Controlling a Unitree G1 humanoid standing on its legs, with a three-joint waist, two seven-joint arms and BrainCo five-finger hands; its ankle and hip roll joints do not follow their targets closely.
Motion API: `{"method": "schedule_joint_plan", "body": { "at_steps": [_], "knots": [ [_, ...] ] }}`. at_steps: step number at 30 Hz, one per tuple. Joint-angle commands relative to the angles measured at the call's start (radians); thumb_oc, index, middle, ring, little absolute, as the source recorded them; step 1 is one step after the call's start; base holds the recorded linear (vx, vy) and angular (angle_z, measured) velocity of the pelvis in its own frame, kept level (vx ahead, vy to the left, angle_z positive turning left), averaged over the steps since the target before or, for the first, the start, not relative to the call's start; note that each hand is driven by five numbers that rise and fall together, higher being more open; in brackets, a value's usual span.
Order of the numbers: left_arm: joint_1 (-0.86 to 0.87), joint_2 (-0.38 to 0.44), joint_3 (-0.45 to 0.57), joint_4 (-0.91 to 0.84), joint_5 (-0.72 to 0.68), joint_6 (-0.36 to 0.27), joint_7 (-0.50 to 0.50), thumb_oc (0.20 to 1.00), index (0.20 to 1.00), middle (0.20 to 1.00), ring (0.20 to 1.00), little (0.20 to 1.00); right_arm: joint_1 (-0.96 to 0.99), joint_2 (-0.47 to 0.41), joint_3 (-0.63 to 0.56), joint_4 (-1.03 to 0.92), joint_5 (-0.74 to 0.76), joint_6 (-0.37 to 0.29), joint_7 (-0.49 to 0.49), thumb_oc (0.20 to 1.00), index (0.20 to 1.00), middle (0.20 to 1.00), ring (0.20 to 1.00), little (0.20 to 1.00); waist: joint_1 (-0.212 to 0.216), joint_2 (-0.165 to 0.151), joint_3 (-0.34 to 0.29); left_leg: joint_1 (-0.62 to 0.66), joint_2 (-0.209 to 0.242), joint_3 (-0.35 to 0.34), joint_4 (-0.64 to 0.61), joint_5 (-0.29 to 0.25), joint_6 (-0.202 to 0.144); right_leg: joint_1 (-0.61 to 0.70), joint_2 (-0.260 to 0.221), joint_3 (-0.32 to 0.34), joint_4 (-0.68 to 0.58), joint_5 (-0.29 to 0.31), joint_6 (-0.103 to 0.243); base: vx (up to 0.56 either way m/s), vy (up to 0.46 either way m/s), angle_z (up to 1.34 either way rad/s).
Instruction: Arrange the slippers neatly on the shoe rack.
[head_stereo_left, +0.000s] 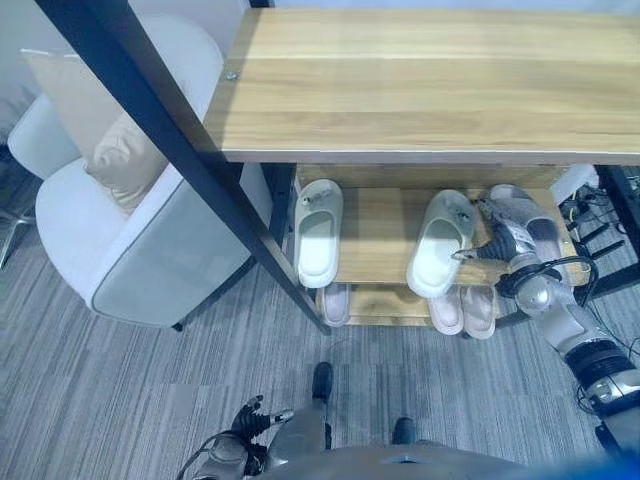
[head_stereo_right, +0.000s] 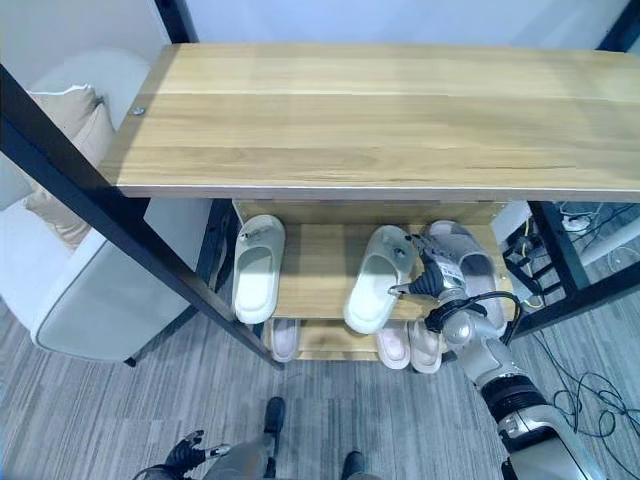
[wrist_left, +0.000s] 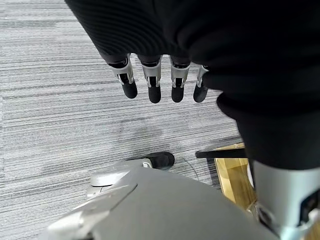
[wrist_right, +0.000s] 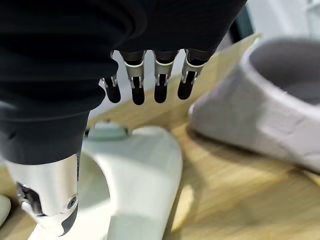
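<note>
Shoe rack (head_stereo_left: 420, 90): black frame with wooden shelves; the broad top shelf spans the upper half of the head views; a middle shelf (head_stereo_left: 380, 235) and a lower shelf (head_stereo_left: 385, 303) show beneath it

Pale green slippers: one (head_stereo_left: 318, 232) at about 9 o'clock on the middle shelf, toe toward the back; the other (head_stereo_left: 438, 242) near the shelf's centre, slightly angled, well apart from the first

Grey slipper (head_stereo_left: 528, 222): at 3 o'clock on the middle shelf, just beside the second pale green slipper; seen close in the right wrist view (wrist_right: 270, 115) as a thick grey upper resting on the wood

Pink slippers: a pair (head_stereo_left: 462, 308) on the lower shelf at about 4 o'clock, side by side, heels poking past the shelf above; one more (head_stereo_left: 336, 302) at 8 o'clock below the first green slipper

Right hand (head_stereo_right: 432, 278): reached into the middle shelf between the second pale green slipper and the grey slipper; fingers (wrist_right: 159, 85) straight and relaxed, holding nothing; the thumb seems to rest on or just over the green slipper's strap, though contact is hard to judge

Left hand (head_stereo_left: 250, 418): low at 6 o'clock above the grey carpet (head_stereo_left: 120, 390); fingers (wrist_left: 151, 82) extended and loose, empty

Armchair (head_stereo_left: 150, 250): white, at 9 o'clock beside the rack, with a beige cushion (head_stereo_left: 125, 160) on it
</note>
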Motion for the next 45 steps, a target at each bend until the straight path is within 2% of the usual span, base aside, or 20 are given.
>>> {"method": "schedule_joint_plan", "body": {
  "at_steps": [1,11,12,13,14,15,21,26,27,33,39,45],
  "knots": [
    [-0.055,0.000,-0.063,0.045,0.023,-0.024,0.022,1.000,1.000,1.000,1.000,1.000,-0.086,-0.009,0.013,-0.010,-0.003,-0.004,-0.059,1.000,1.000,1.000,1.000,1.000,0.019,-0.017,-0.005,0.054,0.003,0.008,0.006,-0.118,-0.037,-0.043,-0.028,-0.008,0.005,0.020,0.065,0.02,0.028,0.04],
    [-0.075,0.006,-0.113,0.028,0.020,-0.037,0.045,1.000,1.000,1.000,1.000,1.000,-0.204,0.048,0.099,0.182,0.050,0.009,-0.070,1.000,1.000,1.000,1.000,1.000,0.045,-0.031,0.014,0.009,-0.013,-0.006,0.006,-0.111,-0.035,-0.079,-0.042,-0.016,0.005,0.034,0.074,0.00,0.019,0.02],
    [-0.075,0.003,-0.124,0.024,0.021,-0.038,0.048,1.000,1.000,1.000,1.000,1.000,-0.227,0.049,0.116,0.226,0.030,0.020,-0.078,0.592,0.592,0.592,0.592,0.592,0.053,-0.032,0.020,-0.001,-0.017,-0.009,0.006,-0.109,-0.035,-0.086,-0.044,-0.022,0.005,0.038,0.077,-0.01,0.041,0.06],
    [-0.076,0.003,-0.124,0.024,0.021,-0.038,0.048,1.000,1.000,1.000,1.000,1.000,-0.229,0.050,0.117,0.229,0.030,0.020,-0.078,0.592,0.592,0.592,0.592,0.592,0.052,-0.032,0.020,-0.002,-0.017,-0.009,0.006,-0.109,-0.035,-0.086,-0.044,-0.022,0.005,0.038,0.077,0.00,0.032,0.05],
    [-0.076,0.003,-0.125,0.024,0.021,-0.038,0.048,1.000,1.000,1.000,1.000,1.000,-0.235,0.053,0.122,0.244,0.028,0.023,-0.081,0.420,0.420,0.420,0.420,0.420,0.054,-0.033,0.021,-0.006,-0.017,-0.010,0.006,-0.108,-0.035,-0.089,-0.044,-0.022,0.005,0.039,0.077,0.00,0.000,0.00],
    [-0.077,0.003,-0.127,0.025,0.021,-0.037,0.051,1.000,1.000,1.000,1.000,1.000,-0.245,0.054,0.129,0.254,0.023,0.028,-0.081,0.200,0.200,0.200,0.200,0.200,0.056,-0.035,0.021,-0.010,-0.017,-0.011,0.006,-0.107,-0.036,-0.091,-0.045,-0.022,0.005,0.039,0.078,0.00,0.000,0.00],
    [-0.087,-0.002,-0.137,0.021,0.019,-0.037,0.064,1.000,1.000,1.000,1.000,1.000,-0.268,0.057,0.121,0.277,0.035,0.034,-0.114,0.200,0.200,0.200,0.200,0.200,0.064,-0.044,0.026,-0.017,-0.022,-0.022,0.006,-0.107,-0.035,-0.095,-0.050,-0.033,0.005,0.043,0.080,0.00,0.011,0.05],
    [-0.079,-0.008,-0.130,0.016,0.032,-0.038,0.063,1.000,1.000,1.000,1.000,1.000,-0.229,0.032,0.090,0.124,-0.013,0.020,-0.131,0.200,0.200,0.200,0.200,0.200,0.062,-0.051,0.026,-0.006,-0.024,-0.023,0.006,-0.114,-0.032,-0.082,-0.054,-0.037,0.005,0.043,0.082,0.01,0.007,0.03],
    [-0.075,-0.007,-0.126,0.012,0.043,-0.040,0.056,1.000,1.000,1.000,1.000,1.000,-0.216,0.005,0.091,0.047,-0.062,0.013,-0.126,0.200,0.200,0.200,0.200,0.200,0.062,-0.057,0.025,-0.003,-0.024,-0.024,0.006,-0.116,-0.032,-0.079,-0.055,-0.038,0.005,0.043,0.082,0.01,0.000,0.05],
    [-0.074,-0.005,-0.123,0.015,0.059,-0.042,0.046,1.000,1.000,1.000,1.000,1.000,-0.217,-0.006,0.095,-0.038,-0.101,0.003,-0.112,0.200,0.200,0.200,0.200,0.200,0.069,-0.068,0.023,-0.002,-0.022,-0.028,0.006,-0.117,-0.034,-0.076,-0.053,-0.043,0.005,0.040,0.082,0.00,-0.001,0.01],
    [-0.075,-0.011,-0.132,0.021,0.052,-0.040,0.049,1.000,1.000,1.000,1.000,1.000,-0.250,0.059,0.117,-0.026,-0.039,-0.011,-0.101,0.200,0.200,0.200,0.200,0.200,0.084,-0.072,0.026,-0.010,-0.024,-0.037,0.006,-0.112,-0.036,-0.078,-0.053,-0.051,0.005,0.040,0.080,0.00,0.000,0.03],
    [-0.080,-0.017,-0.136,0.023,0.035,-0.039,0.053,1.000,1.000,1.000,1.000,1.000,-0.274,0.093,0.142,-0.001,-0.037,-0.003,-0.102,0.200,0.200,0.200,0.200,0.200,0.105,-0.080,0.028,-0.030,-0.029,-0.053,0.006,-0.107,-0.038,-0.085,-0.053,-0.070,0.005,0.043,0.082,0.01,0.013,0.10]
  ]
}}
